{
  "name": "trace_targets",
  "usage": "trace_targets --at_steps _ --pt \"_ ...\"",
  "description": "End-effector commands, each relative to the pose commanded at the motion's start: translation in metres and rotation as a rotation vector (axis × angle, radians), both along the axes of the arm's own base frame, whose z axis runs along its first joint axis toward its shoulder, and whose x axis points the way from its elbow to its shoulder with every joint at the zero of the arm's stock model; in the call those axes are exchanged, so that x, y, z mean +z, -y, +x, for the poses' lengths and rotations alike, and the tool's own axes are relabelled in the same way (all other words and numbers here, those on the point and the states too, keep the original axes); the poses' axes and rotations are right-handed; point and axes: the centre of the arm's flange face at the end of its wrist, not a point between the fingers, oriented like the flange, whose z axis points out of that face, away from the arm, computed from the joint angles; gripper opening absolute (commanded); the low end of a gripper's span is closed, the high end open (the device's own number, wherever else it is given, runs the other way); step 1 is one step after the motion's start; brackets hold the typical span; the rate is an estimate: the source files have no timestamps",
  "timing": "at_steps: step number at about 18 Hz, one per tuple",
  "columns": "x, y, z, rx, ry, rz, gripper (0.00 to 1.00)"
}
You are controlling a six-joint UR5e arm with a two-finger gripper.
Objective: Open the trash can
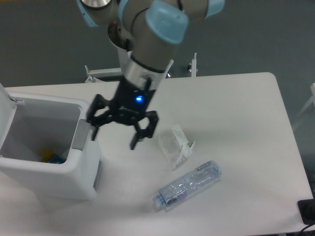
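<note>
Hand [117,132] hanging released, gripping nothing, just right of the push tab | large white boxy plastic trash can [47,169] sitting at the bench's left edge, lid standing open | opening looking finished; next calling for retreating clear.

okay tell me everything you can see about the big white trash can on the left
The large white boxy plastic trash can stands upright at the table's left edge, rounded at the corners. Its hinged lid is swung up at the far left, leaving the interior open; something small, yellow and blue lies at the bottom. A grey push tab sits on its right rim. Nothing visibly touches it but the table.
</note>
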Motion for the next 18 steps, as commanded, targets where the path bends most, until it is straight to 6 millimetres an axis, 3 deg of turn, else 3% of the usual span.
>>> trace_targets --at_steps 1,3,6,9,14,18 --pt "-0.014 0.003 -0.026 0.011 0.002 -0.009 1.00" --pt "-0.035 0.007 -0.056 -0.028 -0.035 -0.020 1.00" --pt "-0.066 0.017 -0.085 -0.095 -0.140 -0.116 1.00" --pt "-0.092 0.022 -0.093 -0.163 -0.200 -0.205 1.00" --pt "-0.116 0.024 -0.098 -0.322 -0.334 -0.357 1.00" --pt "-0.161 0.027 -0.109 -0.568 -0.415 -0.478 1.00"
